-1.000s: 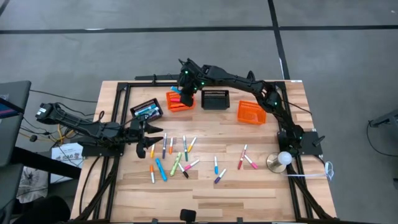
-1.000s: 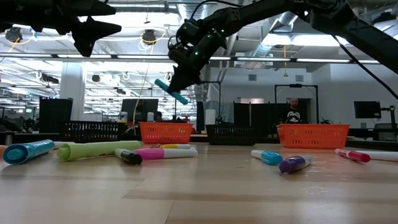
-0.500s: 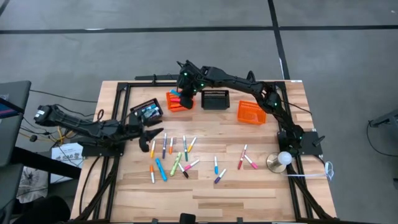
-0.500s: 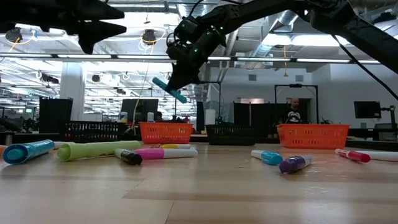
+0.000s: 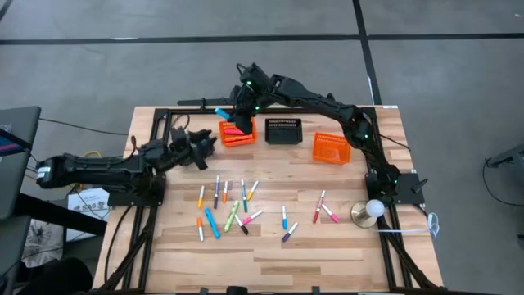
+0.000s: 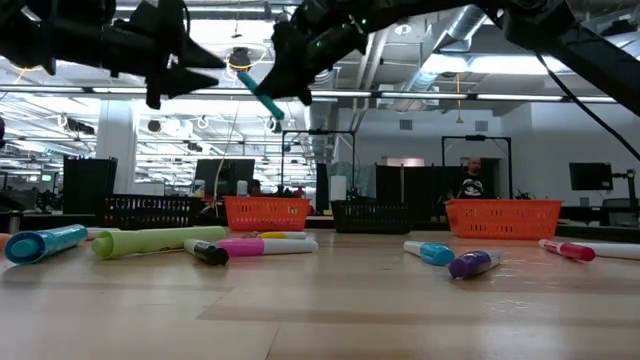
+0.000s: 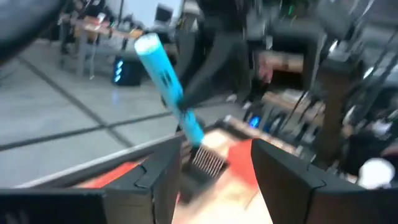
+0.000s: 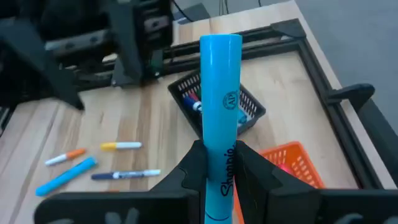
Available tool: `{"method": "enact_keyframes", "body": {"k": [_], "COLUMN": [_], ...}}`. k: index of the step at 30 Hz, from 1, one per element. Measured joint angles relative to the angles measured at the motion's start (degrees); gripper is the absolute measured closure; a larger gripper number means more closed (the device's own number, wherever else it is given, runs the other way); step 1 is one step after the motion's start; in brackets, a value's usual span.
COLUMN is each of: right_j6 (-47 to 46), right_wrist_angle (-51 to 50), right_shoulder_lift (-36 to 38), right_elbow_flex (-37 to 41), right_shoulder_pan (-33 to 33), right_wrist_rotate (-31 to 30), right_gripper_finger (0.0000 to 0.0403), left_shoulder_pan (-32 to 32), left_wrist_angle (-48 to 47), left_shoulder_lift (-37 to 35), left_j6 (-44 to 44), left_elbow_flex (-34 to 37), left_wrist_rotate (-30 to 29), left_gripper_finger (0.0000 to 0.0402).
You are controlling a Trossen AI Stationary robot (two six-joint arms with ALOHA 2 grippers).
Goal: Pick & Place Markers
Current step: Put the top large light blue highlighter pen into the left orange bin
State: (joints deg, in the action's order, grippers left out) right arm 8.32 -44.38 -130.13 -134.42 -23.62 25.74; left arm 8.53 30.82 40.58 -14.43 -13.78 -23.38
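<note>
While the arms are hanging above the table:
Blue marker [image 8: 221,106]: sticking out from between the fingers of the right gripper [image 5: 236,117], raised in the air over the far-left orange basket [image 5: 237,133]; in the low view it is slanting [image 6: 259,89], well above the table.
Writing: cursive black lettering is running along the blue marker's barrel, looking like "Sharpie"; a small round mark is sitting higher up, too small to read.
Right gripper: squeezing narrow on the blue marker.
Left gripper [image 5: 206,147]: hovering with fingers [image 7: 163,174] spread apart, holding nothing, near the black basket [image 8: 217,102] at the table's far left, which has pens in it.
Other markers [image 5: 225,205]: lying scattered on the wooden table [image 5: 344,246], well apart from both grippers.
Remaining baskets: one black [image 5: 283,130], one orange [image 5: 330,147], along the far edge.
</note>
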Motion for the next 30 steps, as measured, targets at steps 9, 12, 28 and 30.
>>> {"method": "enact_keyframes", "body": {"k": [9,12,28,30], "right_j6": [-0.4,-0.3,-0.8,-0.8], "right_wrist_angle": [2.7,2.9,1.5,0.9], "right_shoulder_lift": [1.6,1.6,1.5,1.5], "right_elbow_flex": [-0.5,-0.5,-0.5,-0.5], "right_shoulder_pan": [1.9,2.8,4.4,4.4], "right_wrist_rotate": [2.9,3.1,4.0,4.2], "right_gripper_finger": [0.0358,0.0358,0.0358,0.0358], "left_shoulder_pan": [9.7,10.2,10.3,10.3], "left_wrist_angle": [8.6,10.5,11.0,10.8], "left_shoulder_lift": [0.8,2.3,12.7,12.8], "left_j6": [-2.6,-3.2,-2.2,-1.9], "left_elbow_flex": [0.0,-0.1,-6.2,-6.5], "left_wrist_rotate": [10.9,12.9,13.1,13.3], "left_gripper_finger": [0.0181,0.0174,0.0158,0.0158]}}
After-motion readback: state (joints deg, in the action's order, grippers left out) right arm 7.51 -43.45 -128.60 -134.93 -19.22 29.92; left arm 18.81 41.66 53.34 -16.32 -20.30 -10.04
